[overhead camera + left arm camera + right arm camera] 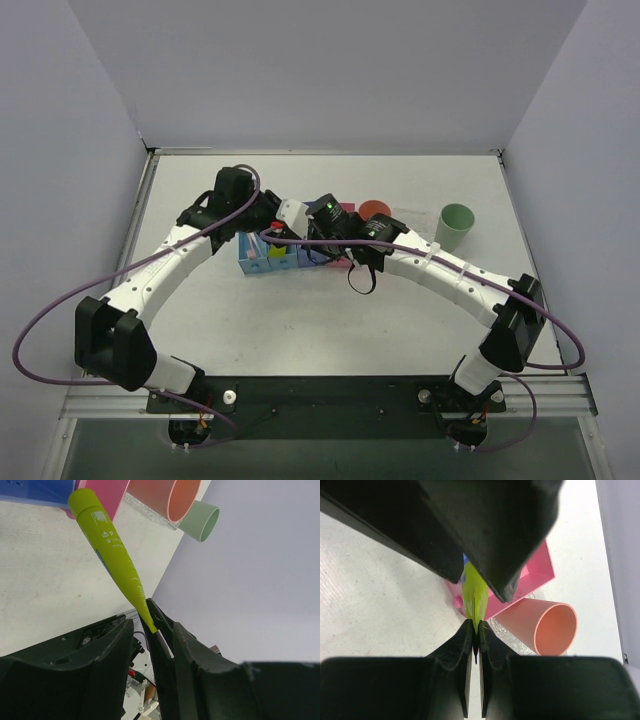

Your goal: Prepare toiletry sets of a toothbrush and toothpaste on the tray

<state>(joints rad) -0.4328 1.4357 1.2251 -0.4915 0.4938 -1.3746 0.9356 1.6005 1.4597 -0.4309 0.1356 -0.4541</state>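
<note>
ROBOT ARMS MEET OVER A TUBE: Two robot arms come together above the middle of a white desk point(300, 330), both at one lime-yellow plastic toothpaste tube point(112, 550). The right gripper point(475, 627) is pressed together on the tube's flat crimped tail, pinching it between two black fingertips. The left gripper point(154, 627) stands spread, with its broad black fingers on either side of that same tail and not clamped on it.

The tube hangs at a slant above the desk. Its round capped end points toward a bright pink open plastic box point(535, 575) and the deep-blue plastic bin point(35, 492) next to it. Whether the cap touches either one cannot be told.

Just beside the pink box stands a salmon-orange plastic cup point(555, 627), and against the cup shows a patch of the clear, bumpy plastic tray point(510, 637). A pale green plastic cup point(457, 227) stands by itself farther right, apart from the rest. Seen from above, the arms hide the tube and most of the tray.
</note>
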